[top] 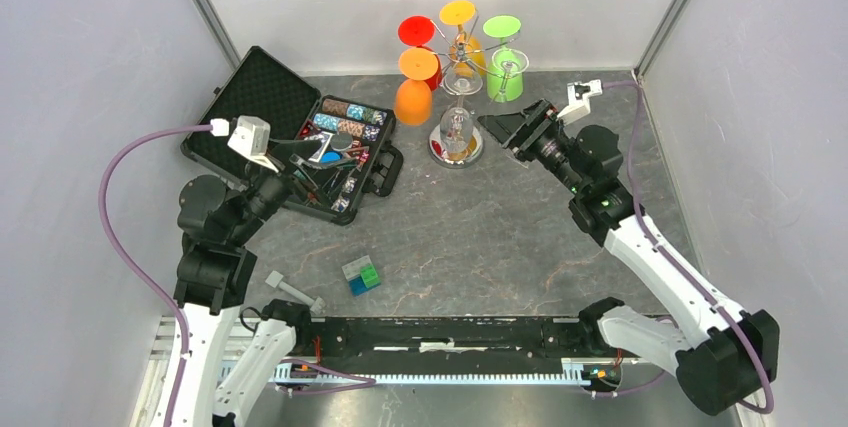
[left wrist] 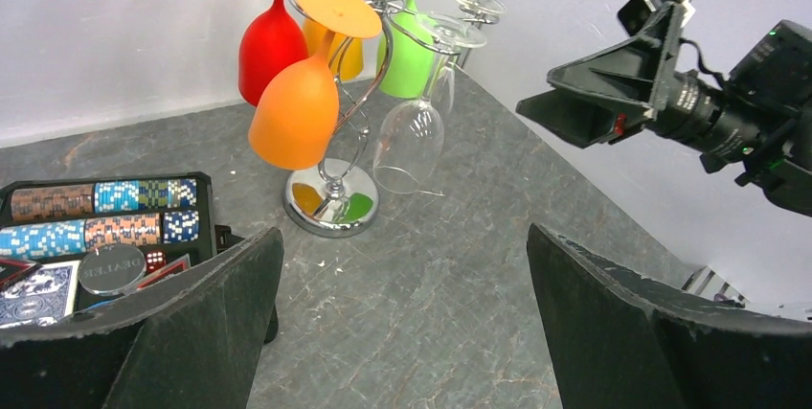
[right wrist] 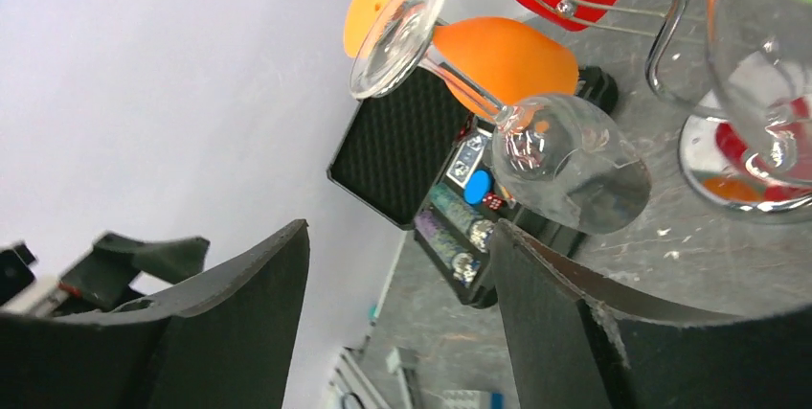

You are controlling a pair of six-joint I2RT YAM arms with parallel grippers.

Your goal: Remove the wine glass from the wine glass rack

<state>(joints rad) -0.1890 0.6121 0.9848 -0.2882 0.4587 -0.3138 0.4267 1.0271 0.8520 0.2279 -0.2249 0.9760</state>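
On the grey stone-look tabletop [top: 480, 237], an open black case [top: 265, 97] of poker chips lies to the left. At the back stands the shiny silver wire wine glass rack [left wrist: 330, 206] on its round mirror base. Red, orange, yellow and green goblets [left wrist: 297, 112] hang upside down from its curled arms, and so does the clear wine glass [left wrist: 410, 136], held by its foot with its bowl down. The right gripper [right wrist: 400, 229] is near the rack and points at the clear glass, jaws well apart and holding nothing, while the left gripper [left wrist: 397, 237] hangs over the case with its jaws very wide and nothing in them.
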